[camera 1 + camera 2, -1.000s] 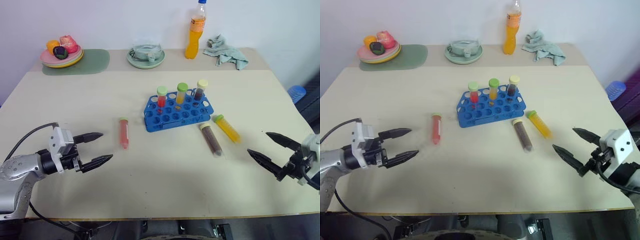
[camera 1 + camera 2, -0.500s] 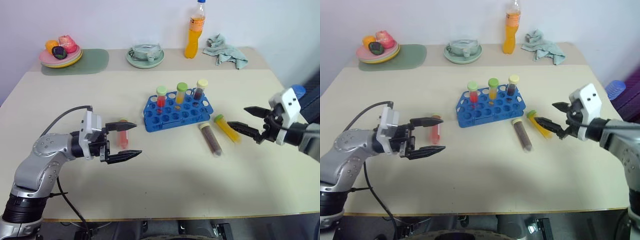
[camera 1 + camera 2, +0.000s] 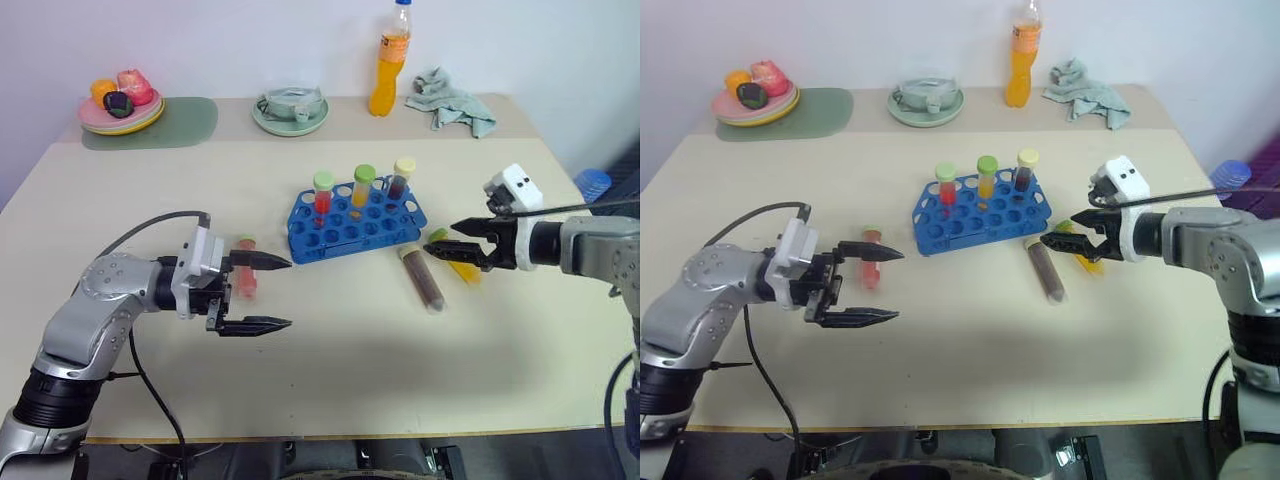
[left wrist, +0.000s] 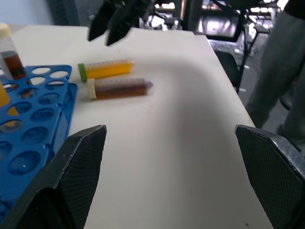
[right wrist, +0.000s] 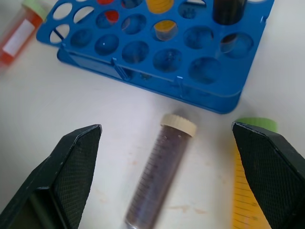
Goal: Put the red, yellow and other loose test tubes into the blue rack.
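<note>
Blue rack holds three tubes; the red tube lies left of it, the brown tube and yellow tube right. Both the left gripper and right gripper gape wide, empty. Best straddle each tube mid-body before closing.

1. Rack: blue; holds three tubes, red, orange-yellow and dark brown fill, with green, green and pale yellow caps.
2. Loose red tube, left of centre: red-orange fill, green cap.
3. Loose brown tube: dark brown fill, cream cap.
4. Loose yellow tube: yellow fill, green cap.
5. Table: plain cream.
6. Bottle, top centre: orange liquid, blue cap.
7. Cloth, upper right: pale green.
</note>
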You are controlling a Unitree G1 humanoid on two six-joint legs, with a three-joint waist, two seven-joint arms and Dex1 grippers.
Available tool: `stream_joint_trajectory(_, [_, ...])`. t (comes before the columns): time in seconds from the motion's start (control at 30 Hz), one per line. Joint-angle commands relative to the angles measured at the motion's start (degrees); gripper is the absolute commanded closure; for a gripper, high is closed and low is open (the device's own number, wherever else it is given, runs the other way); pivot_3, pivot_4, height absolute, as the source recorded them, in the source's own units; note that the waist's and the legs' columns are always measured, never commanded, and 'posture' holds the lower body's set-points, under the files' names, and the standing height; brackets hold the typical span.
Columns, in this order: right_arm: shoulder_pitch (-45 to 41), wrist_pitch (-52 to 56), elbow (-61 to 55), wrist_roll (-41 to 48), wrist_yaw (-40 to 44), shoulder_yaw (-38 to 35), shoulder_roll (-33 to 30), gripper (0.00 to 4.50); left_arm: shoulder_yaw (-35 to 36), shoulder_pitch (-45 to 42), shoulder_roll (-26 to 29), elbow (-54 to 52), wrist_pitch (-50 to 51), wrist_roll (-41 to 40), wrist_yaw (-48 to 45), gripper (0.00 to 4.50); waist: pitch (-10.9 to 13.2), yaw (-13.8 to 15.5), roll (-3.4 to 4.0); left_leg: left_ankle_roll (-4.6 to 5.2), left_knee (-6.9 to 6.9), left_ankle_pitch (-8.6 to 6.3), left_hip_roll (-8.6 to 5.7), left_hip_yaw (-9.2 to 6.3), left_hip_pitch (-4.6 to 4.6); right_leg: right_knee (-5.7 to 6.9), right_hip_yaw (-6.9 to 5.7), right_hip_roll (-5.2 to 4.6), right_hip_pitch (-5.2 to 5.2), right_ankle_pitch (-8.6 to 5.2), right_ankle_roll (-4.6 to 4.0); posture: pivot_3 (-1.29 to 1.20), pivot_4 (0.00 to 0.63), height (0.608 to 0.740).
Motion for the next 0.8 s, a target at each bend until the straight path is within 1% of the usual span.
stream_joint_trajectory(0.03, [-2.99,4.24,1.35,0.22,-1.66,0.46,1.96,0.0,0.01,-0.53,0.41,-0.47,-0.07,-0.09,-0.54,0.09,0.0,0.11,0.0,0.0,0.0,0.0,-0.01,0.0,-0.01,0.0,0.0,-0.01,0.0,0.0,0.0,0.0,0.15,0.74])
stream_joint_trajectory(0.27, [-6.04,7.66,4.7,-2.74,-5.66,3.2,7.0,0.0,0.87,0.06,1.34,-0.58,0.43,-0.31,-0.45,0.09,0.0,0.01,0.0,0.01,0.06,0.0,-0.02,0.01,-0.19,0.0,0.0,-0.03,-0.13,0.05,0.02,0.0,0.15,0.74])
stream_joint_trajectory(0.53, [-4.72,4.76,6.36,-6.03,-5.89,7.13,7.69,0.0,2.25,1.03,1.42,-2.72,2.16,-1.71,1.67,0.09,0.0,-0.01,0.0,0.02,0.2,0.01,-0.03,0.02,-0.57,0.03,-0.01,0.0,-0.48,0.18,0.19,0.0,0.15,0.74])
stream_joint_trajectory(0.8, [-2.84,1.92,7.24,-8.71,-5.01,10.87,8.16,0.0,4.06,2.02,2.5,-3.46,2.74,-1.72,2.81,0.09,0.0,0.03,0.0,0.03,0.26,0.01,-0.03,0.03,-0.58,0.1,-0.01,0.06,-0.5,0.22,0.26,0.0,0.15,0.74])
